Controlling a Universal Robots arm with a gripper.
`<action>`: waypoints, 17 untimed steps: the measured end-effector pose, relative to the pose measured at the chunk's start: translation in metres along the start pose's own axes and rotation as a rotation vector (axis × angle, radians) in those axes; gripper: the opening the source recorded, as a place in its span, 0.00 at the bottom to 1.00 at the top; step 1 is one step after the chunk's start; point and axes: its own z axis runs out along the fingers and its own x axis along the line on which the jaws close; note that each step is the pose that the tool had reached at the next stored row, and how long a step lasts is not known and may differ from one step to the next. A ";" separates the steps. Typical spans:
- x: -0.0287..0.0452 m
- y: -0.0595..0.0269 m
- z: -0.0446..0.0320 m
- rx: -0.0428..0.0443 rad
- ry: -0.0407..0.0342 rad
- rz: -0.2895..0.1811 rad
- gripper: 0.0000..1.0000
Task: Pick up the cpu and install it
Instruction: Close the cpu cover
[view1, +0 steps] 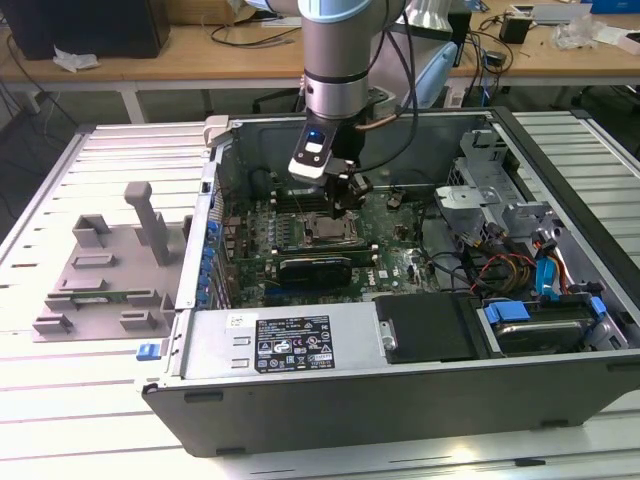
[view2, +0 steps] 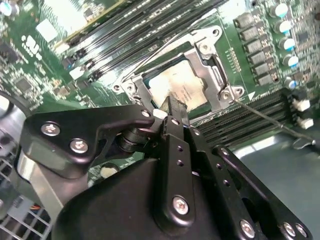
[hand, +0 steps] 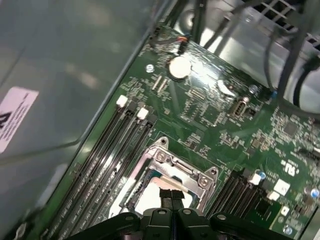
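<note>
Hanging inside the open grey computer case (view1: 400, 400), black jaws together, tips at the shiny silver-grey square cpu (view2: 185, 85) lying in its metal-framed socket (view2: 212, 60).

**Robotics lab with a workbench**

This looks like a robotics or electronics lab. A robot arm (view1: 335, 60) reaches into an opened computer case (view1: 400, 400) on a white slatted metal table (view1: 60, 400). A grey fixture (view1: 105, 270) sits toward the table's edge at the exterior view's left. Behind, a wooden workbench (view1: 200, 55) carries loose cables (view1: 255, 35).
</note>
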 end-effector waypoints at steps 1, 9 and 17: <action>0.0000 0.0000 0.0000 -0.0003 -0.0003 -0.019 0.11; 0.0000 0.0000 0.0005 -0.0046 -0.0015 -0.201 0.11; 0.0000 0.0000 0.0008 -0.0072 -0.0044 -0.381 0.11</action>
